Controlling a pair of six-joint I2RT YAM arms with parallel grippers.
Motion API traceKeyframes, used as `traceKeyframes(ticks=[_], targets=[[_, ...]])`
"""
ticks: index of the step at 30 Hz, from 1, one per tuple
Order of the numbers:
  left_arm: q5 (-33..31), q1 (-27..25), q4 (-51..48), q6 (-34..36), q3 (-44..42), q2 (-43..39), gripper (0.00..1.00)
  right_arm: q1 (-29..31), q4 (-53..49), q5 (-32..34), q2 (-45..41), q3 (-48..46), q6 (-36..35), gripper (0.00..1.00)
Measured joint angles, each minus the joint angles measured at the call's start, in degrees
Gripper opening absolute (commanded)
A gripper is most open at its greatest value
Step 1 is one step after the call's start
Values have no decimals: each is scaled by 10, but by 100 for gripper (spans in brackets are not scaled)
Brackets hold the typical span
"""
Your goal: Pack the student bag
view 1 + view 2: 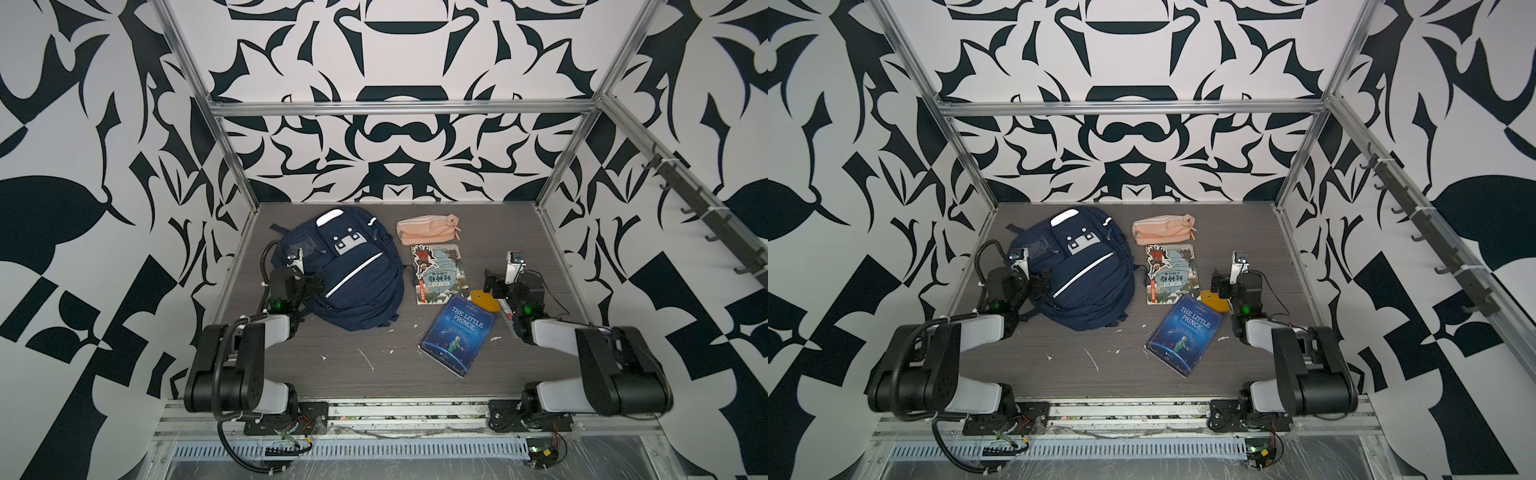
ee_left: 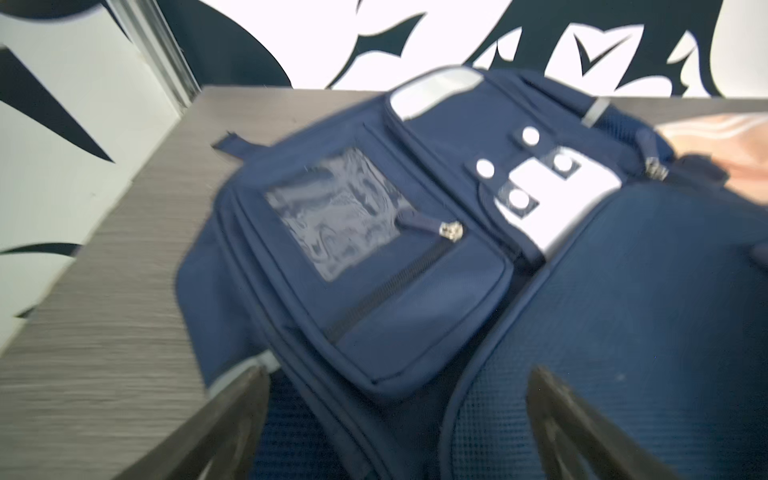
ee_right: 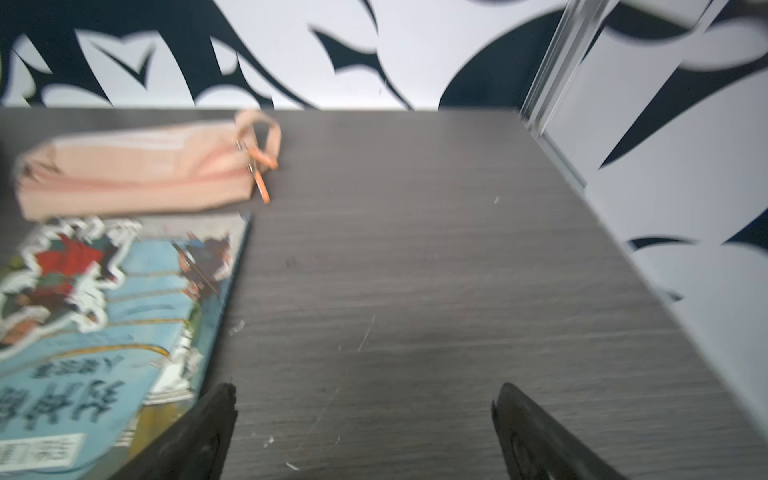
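Jaws spread wide on both: left gripper (image 2: 397, 374) hangs over the student bag's (image 1: 345, 274) left side, right gripper (image 3: 365, 390) is well right of it, past the comic book (image 1: 438, 272).

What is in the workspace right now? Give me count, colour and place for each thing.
student bag: one, navy blue with white stripes, lying flat, back left of the table.
pencil pouch: one, peach-pink, back centre, right of the bag.
illustrated book: one, light blue cover, just in front of the pouch.
Little Prince book: one, dark blue, nearer the front, tilted.
yellow flat piece: one, yellow-orange, at the Little Prince book's far corner.
table: one, grey wood-grain.
left tool: one, open, over the bag's left side.
right tool: one, open, above the table, right of the illustrated book.
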Motion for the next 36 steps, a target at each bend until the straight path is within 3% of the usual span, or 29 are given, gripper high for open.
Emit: traceKeyframes(ticks=[4, 10, 14, 18, 25, 28, 36], targets=[[-9, -1, -142, -26, 57, -75, 99, 4, -119, 14, -86, 36, 21, 100], [22, -25, -375, -120, 188, -143, 99, 5, -382, 50, -145, 175, 125, 100], [48, -97, -492, -181, 245, -145, 99, 10, -520, 7, -133, 254, 185, 100], [51, -189, -571, -239, 258, -142, 99, 43, -608, -36, -106, 275, 231, 100], [33, -341, -691, -328, 371, -19, 99, 79, -681, -113, -52, 289, 268, 100], [24, -388, -731, -365, 410, 44, 94, 79, -696, -149, -31, 303, 268, 99], [5, -442, -845, -396, 575, 217, 90, 81, -720, -212, -40, 306, 261, 95]])
